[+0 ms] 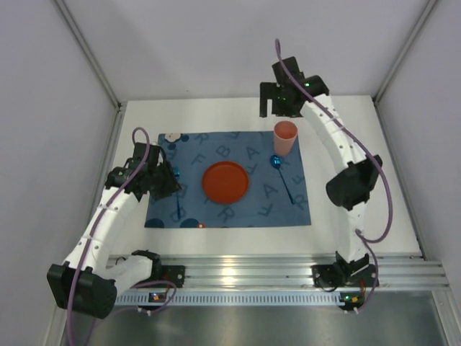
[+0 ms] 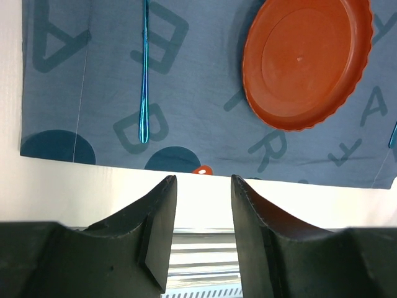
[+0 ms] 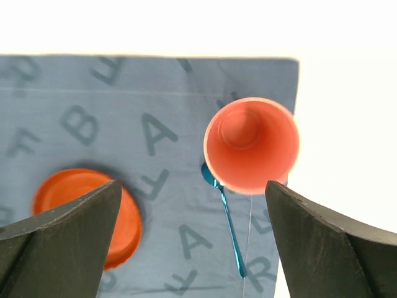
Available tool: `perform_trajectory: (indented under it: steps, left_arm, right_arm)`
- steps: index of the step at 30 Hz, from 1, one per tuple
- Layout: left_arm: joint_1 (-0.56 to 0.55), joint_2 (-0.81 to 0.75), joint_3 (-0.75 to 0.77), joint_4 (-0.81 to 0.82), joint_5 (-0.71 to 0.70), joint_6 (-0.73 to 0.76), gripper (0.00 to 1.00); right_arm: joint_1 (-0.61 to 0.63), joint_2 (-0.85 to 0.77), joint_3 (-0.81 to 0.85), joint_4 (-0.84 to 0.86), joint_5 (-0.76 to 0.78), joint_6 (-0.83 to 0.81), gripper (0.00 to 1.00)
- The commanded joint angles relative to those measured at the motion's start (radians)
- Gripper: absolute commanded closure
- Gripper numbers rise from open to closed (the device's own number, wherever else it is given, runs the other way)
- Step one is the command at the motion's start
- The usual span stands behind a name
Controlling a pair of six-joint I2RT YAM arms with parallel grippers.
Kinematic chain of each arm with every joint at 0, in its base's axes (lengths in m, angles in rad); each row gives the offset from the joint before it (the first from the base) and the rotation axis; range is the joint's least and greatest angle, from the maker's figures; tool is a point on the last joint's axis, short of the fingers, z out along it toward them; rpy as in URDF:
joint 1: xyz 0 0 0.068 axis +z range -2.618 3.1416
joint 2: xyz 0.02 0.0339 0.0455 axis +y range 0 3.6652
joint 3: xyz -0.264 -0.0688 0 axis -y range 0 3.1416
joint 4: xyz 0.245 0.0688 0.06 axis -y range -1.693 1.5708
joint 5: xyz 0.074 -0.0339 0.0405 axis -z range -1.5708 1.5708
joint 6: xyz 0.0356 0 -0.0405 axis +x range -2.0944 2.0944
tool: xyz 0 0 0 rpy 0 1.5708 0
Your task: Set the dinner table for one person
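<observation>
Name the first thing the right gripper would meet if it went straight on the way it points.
Probably the orange cup, upright on the blue placemat's corner; it lies ahead between the right gripper's open fingers, though depth is unclear.

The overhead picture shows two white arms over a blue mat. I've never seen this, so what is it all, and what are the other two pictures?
That is a robot: a left arm and a right arm bolted to a white table, seen from above. The other two pictures come from cameras on the wrists. One looks past the left fingers, one past the right fingers. On the table lies a blue mat with an orange plate, a cup, a blue spoon and a second blue utensil. Both pairs of fingers stand apart, holding nothing.
</observation>
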Motion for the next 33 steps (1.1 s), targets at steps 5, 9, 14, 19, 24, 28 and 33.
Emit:
perform_trajectory:
  steps: [5,9,14,19,24,28,33]
  left_arm:
    - [0.001,-0.054,0.032,0.015,-0.010,0.035,0.43]
    - [-0.002,-0.104,-0.001,-0.013,-0.010,0.034,0.02]
    - [-0.037,-0.164,-0.066,-0.024,-0.027,0.031,0.02]
    - [-0.074,-0.178,-0.055,-0.028,-0.080,0.031,0.03]
    - [-0.091,-0.175,-0.057,-0.021,-0.136,0.011,0.02]
    - [-0.091,-0.206,-0.056,0.065,-0.169,-0.004,0.02]
    - [-0.091,-0.232,-0.093,0.278,-0.173,0.053,0.01]
  right_arm:
    - [0.139,-0.556,-0.378,0.221,-0.035,-0.127,0.00]
    - [0.192,-1.016,-0.934,0.552,-0.089,0.101,0.00]
    - [0.223,-1.343,-1.485,0.587,-0.297,0.401,0.00]
    - [0.309,-1.651,-1.604,0.445,-0.151,0.497,0.00]
    - [0.309,-1.666,-1.503,0.350,-0.048,0.439,0.00]
    - [0.309,-1.586,-1.480,0.362,-0.018,0.457,0.00]
    - [0.309,-1.479,-1.479,0.403,-0.100,0.491,0.00]
